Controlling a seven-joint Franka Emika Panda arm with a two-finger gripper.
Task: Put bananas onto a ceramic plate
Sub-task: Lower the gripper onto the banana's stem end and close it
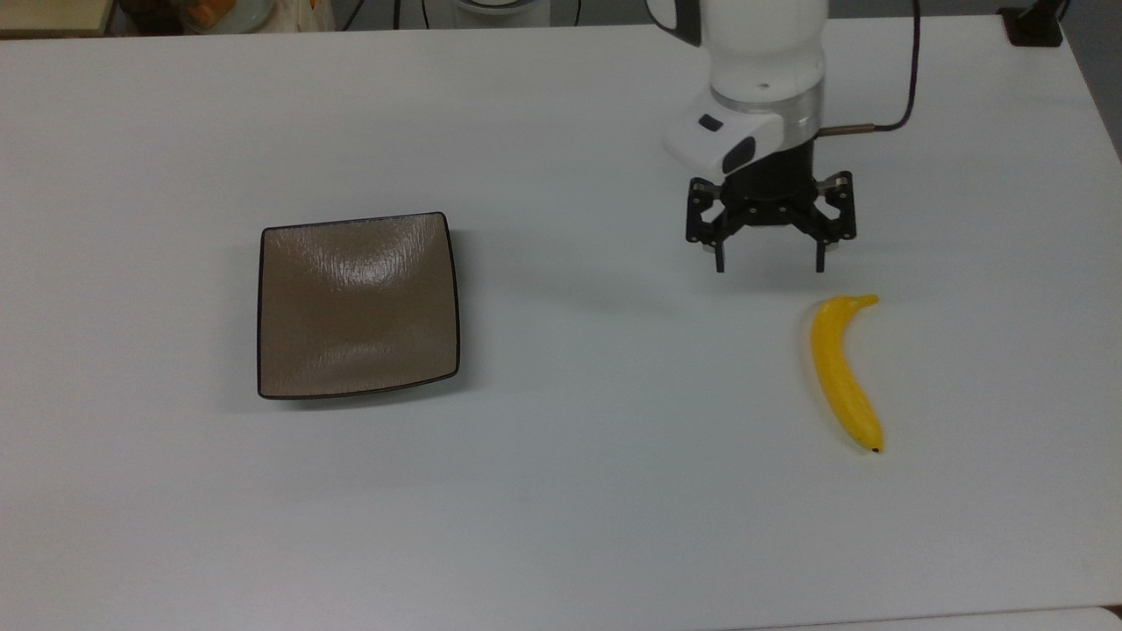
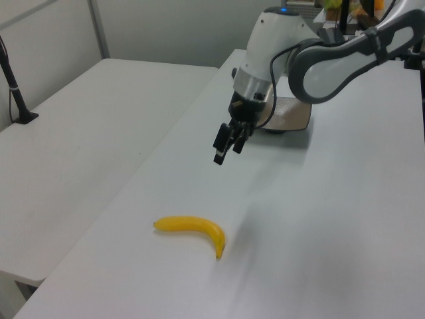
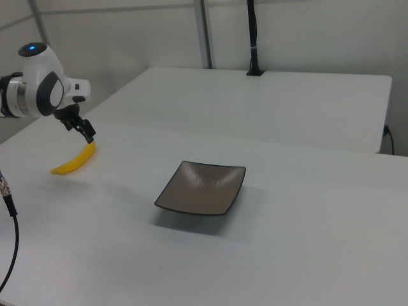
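**Banana waits on the table, open claw above its stem end**

The banana [image 1: 841, 372] lies flat on the white table [image 1: 614, 491], untouched, with its stem toward 12 o'clock in the top view and its black tip toward 6. Its curve bows toward 9 o'clock. In the left view the banana [image 2: 191, 229] rests near the table's near edge.

Just off the stem, at about 11 o'clock from it in the top view, hangs the gripper [image 1: 770, 265]. Its two fingers stand wide apart and hold nothing. In the left view the gripper [image 2: 226, 151] is clearly above the table, with nothing between its fingers, and it points down toward the fruit. The white arm [image 1: 761, 61] reaches in from 12 o'clock.

The plate [image 1: 358, 305] sits well apart at 9 o'clock from the banana in the top view, bare and square to the table edges. In the right view the plate [image 3: 201, 187] stands in the middle of the table.

The step in hand looks like the approach, so the task is barely begun. The main risk is a poor grip. The fingers line up across the 9-to-3 line, which suits the banana's lie, but closing near the thin stem would probably let the smooth skin slip or swing. Coming down off-centre could also push the banana along the table.
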